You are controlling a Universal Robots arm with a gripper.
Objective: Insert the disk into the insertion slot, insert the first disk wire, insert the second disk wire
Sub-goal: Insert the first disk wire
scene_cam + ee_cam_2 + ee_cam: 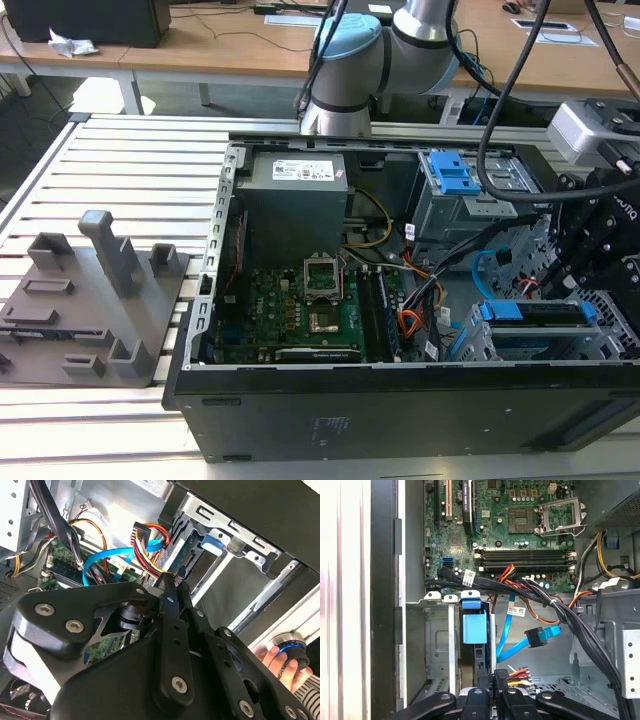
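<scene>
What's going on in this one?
A robot arm is working inside an open computer case. The disk in its blue caddy already sits in the insertion slot. The tool is shut on a red, yellow and black disk wire close to the disk. A blue cable lies loose nearby.

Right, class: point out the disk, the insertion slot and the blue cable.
the disk (474,628), first wrist view, blue caddy face.
the insertion slot (535,346), exterior view, perforated side wall.
the blue cable (506,631), first wrist view, flat middle stretch.
</scene>
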